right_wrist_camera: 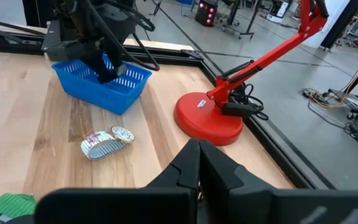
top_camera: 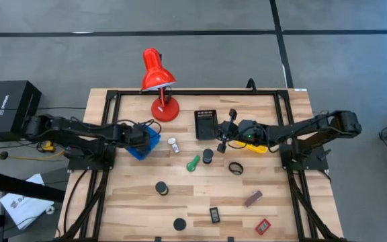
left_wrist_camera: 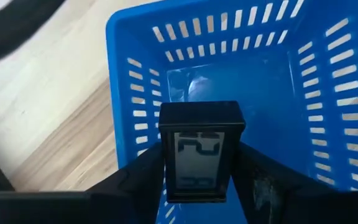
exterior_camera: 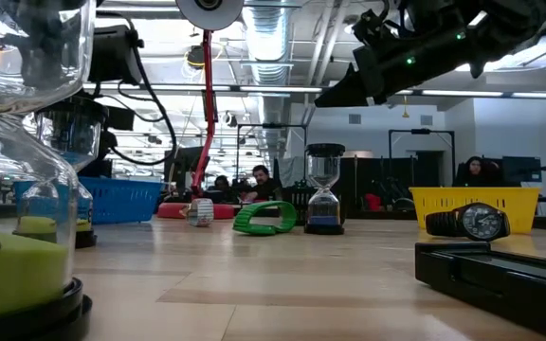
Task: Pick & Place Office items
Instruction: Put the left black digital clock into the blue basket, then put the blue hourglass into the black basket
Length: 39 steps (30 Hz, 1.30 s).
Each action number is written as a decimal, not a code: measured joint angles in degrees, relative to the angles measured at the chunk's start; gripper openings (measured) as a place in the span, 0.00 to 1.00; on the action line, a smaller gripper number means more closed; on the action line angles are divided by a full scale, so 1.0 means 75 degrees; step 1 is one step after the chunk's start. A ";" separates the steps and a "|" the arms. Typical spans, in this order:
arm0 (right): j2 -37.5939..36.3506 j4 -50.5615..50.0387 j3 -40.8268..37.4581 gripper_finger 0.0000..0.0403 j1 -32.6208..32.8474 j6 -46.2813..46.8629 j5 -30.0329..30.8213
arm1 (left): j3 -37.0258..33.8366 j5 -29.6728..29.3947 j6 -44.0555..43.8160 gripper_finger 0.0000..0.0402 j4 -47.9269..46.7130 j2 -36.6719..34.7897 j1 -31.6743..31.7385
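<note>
My left gripper (top_camera: 142,136) stands over the blue bin (top_camera: 150,142) at the table's left and is shut on a black rectangular clock with a grey screen (left_wrist_camera: 199,152). It also shows in the right wrist view (right_wrist_camera: 109,68), reaching down into the bin. My right gripper (right_wrist_camera: 197,163) is shut and empty, held above the table between the black bin (top_camera: 205,124) and the yellow bin (top_camera: 259,146). Loose items lie on the table: a white-banded watch (top_camera: 173,144), a green piece (top_camera: 193,163), a black ring (top_camera: 236,168), black discs (top_camera: 161,188), a brown block (top_camera: 252,198) and a red tag (top_camera: 263,226). My left gripper pinches the clock's two long sides (left_wrist_camera: 165,163) between its two fingers (left_wrist_camera: 138,180), at the half of the clock nearer the wrist. The fingers come from above, pointing down into the bin. The clock is lifted clear above the blue bin's floor (left_wrist_camera: 278,93), screen toward the wrist camera.
The red desk lamp (top_camera: 160,84) stands at the far middle, its base (right_wrist_camera: 207,118) near the blue bin. A small hourglass (top_camera: 207,156) stands mid-table. A black rectangular piece (top_camera: 215,215) and a disc (top_camera: 179,224) lie near the front edge. A metal frame borders the table.
</note>
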 joint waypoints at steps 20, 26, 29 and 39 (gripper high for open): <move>0.0000 -0.0129 -0.0008 0.15 0.0000 -0.0175 -0.1069 | 0.0244 -0.0402 0.0177 0.61 0.1676 -0.0532 -0.0009; 0.0000 -0.0211 -0.0009 0.31 -0.0003 -0.0175 -0.2195 | 0.0245 -0.0405 0.0732 0.58 0.3224 -0.1161 -0.0035; 0.0035 -0.0216 -0.0009 0.40 0.0000 -0.0002 -0.2612 | 0.0248 -0.0404 0.1143 0.57 0.4019 -0.1394 -0.0038; 0.0050 -0.0556 -0.0009 0.61 0.0122 0.0743 -0.3114 | 0.0245 -0.0403 0.1174 0.54 0.4422 -0.1587 -0.0187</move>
